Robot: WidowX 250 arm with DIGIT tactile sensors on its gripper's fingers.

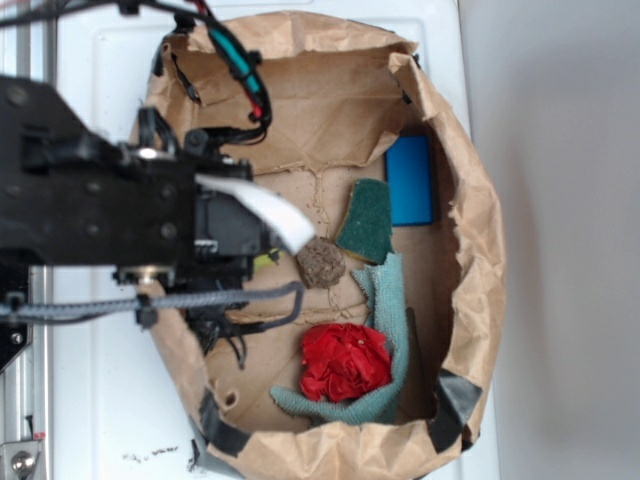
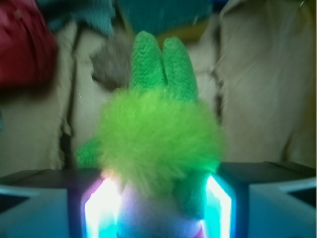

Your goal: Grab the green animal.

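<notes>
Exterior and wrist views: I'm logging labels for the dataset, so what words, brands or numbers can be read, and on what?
None can be read in either view. The blue flat object, the paper bag and the green animal between the gripper fingers show no print.

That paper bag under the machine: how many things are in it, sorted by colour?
Green: 3 (fuzzy green animal in the claw, dark green sponge, teal knitted cloth)
Red: 1 (red crumpled cloth)
Blue: 1 (blue block)
Brown: 1 (brown ball)
Total: 6
</notes>
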